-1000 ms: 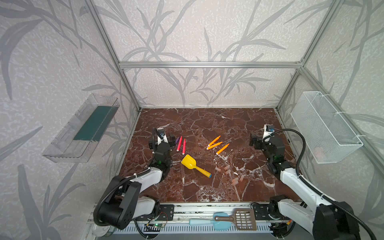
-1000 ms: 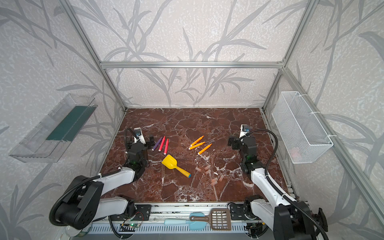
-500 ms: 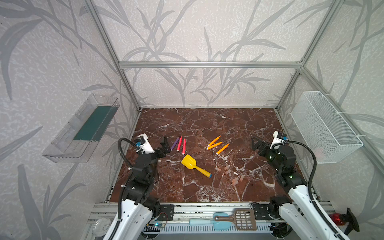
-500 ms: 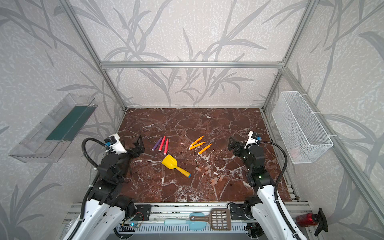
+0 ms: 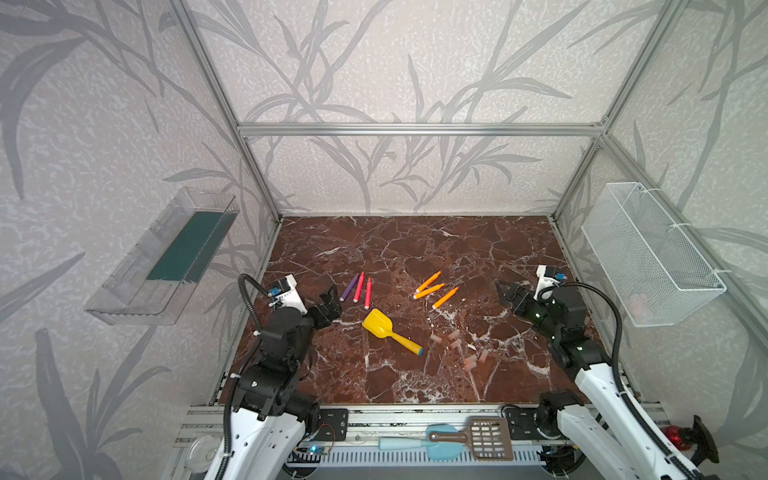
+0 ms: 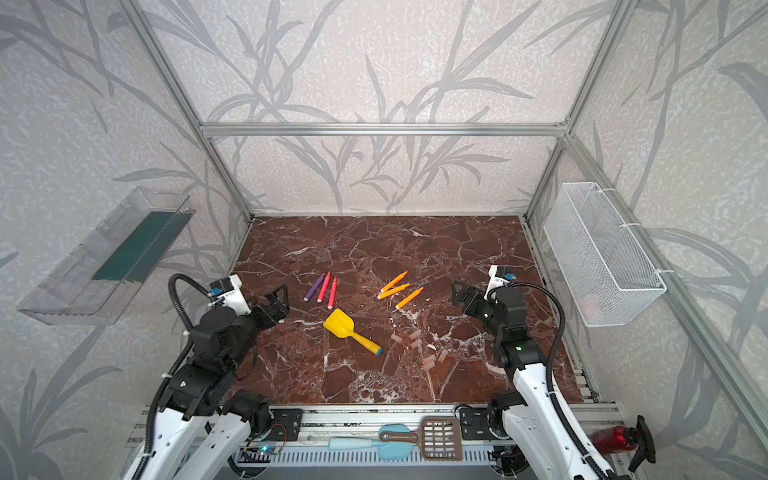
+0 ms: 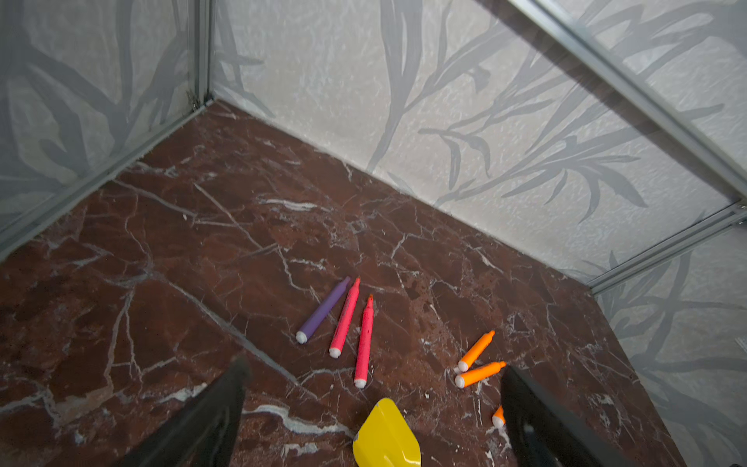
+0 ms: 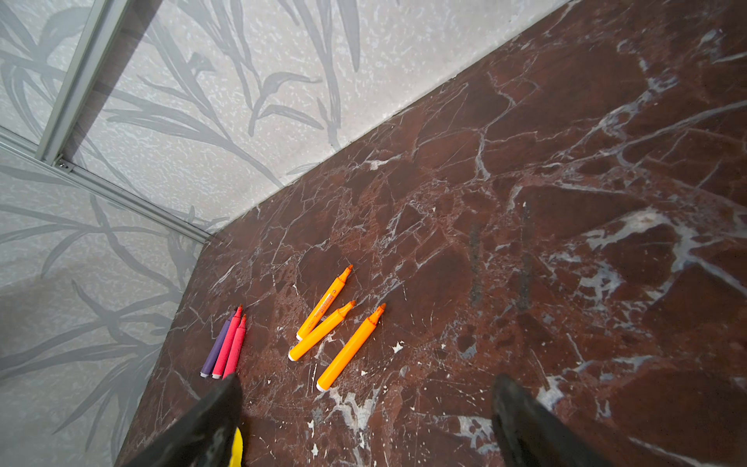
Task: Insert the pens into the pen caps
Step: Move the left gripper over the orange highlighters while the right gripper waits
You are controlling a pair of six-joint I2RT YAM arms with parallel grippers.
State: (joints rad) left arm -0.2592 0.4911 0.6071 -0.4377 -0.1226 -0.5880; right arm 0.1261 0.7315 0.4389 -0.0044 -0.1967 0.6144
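Note:
Three orange pens (image 5: 429, 291) (image 8: 323, 325) lie mid-table, with a purple pen (image 5: 349, 287) (image 7: 323, 311) and two pinkish-red pens (image 5: 358, 286) (image 7: 344, 319) to their left. Several translucent pen caps (image 5: 456, 343) (image 6: 415, 343) lie scattered nearer the front. My left gripper (image 5: 333, 300) (image 6: 282, 300) (image 7: 374, 366) hovers open and empty just left of the purple pen. My right gripper (image 5: 508, 296) (image 6: 460, 296) (image 8: 366, 378) hangs open and empty to the right of the orange pens. The caps are out of both wrist views.
A yellow toy shovel (image 5: 378, 325) (image 7: 386, 436) with an orange handle lies between the pens and the caps. A clear tray (image 5: 166, 257) hangs on the left wall and a wire basket (image 5: 648, 257) on the right wall. A scoop and spatula (image 5: 469, 434) rest on the front rail.
Both arms have moved out of their earlier pose, only the left gripper rising, and their grippers now point across the table toward the pens. Pens, caps and shovel have not moved.

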